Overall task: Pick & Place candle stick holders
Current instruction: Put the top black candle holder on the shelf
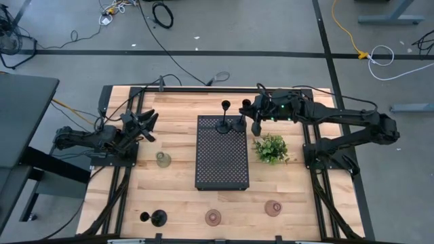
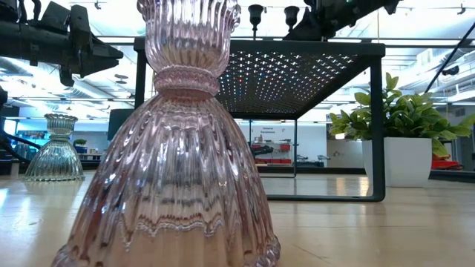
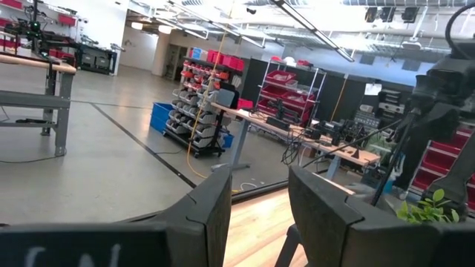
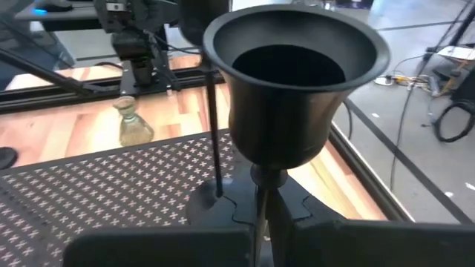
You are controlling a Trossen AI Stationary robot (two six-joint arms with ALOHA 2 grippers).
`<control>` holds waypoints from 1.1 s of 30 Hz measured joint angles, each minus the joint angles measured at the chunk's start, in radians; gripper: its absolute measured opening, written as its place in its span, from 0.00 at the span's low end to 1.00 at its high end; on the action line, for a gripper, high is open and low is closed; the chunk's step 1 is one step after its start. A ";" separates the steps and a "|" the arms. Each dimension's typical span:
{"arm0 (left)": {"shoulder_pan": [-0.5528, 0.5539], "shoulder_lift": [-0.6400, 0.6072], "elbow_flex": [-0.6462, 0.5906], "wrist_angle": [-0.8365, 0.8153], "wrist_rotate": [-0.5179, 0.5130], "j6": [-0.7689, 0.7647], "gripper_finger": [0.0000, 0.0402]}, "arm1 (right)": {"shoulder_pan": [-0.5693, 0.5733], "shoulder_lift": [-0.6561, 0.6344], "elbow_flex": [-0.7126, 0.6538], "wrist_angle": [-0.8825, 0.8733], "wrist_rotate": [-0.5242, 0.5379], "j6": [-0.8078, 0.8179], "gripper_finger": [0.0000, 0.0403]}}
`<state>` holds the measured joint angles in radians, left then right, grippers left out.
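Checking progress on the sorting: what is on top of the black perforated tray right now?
Two black stemmed candle holders stand at the tray's far edge; the right gripper grips one stem. The rest of its top is bare.

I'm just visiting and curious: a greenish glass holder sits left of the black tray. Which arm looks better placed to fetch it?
The left. Its gripper is part open and empty, high over the table on the far side of the greenish glass holder, while the right gripper is shut on a black holder at the tray's far right corner.
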<state>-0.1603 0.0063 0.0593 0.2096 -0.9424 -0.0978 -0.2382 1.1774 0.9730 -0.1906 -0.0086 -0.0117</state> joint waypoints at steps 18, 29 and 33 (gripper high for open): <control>0.000 0.000 0.000 -0.005 0.000 0.000 0.34 | 0.001 0.001 0.000 -0.004 -0.026 0.004 0.01; 0.000 0.000 0.000 -0.007 0.000 0.002 0.34 | -0.003 0.063 0.004 0.042 -0.009 -0.009 0.01; 0.000 0.000 0.000 -0.013 0.000 0.003 0.34 | -0.010 0.053 0.002 0.044 -0.021 0.002 0.01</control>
<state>-0.1601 0.0063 0.0593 0.1971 -0.9421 -0.0946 -0.2478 1.2301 0.9752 -0.1463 -0.0298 -0.0093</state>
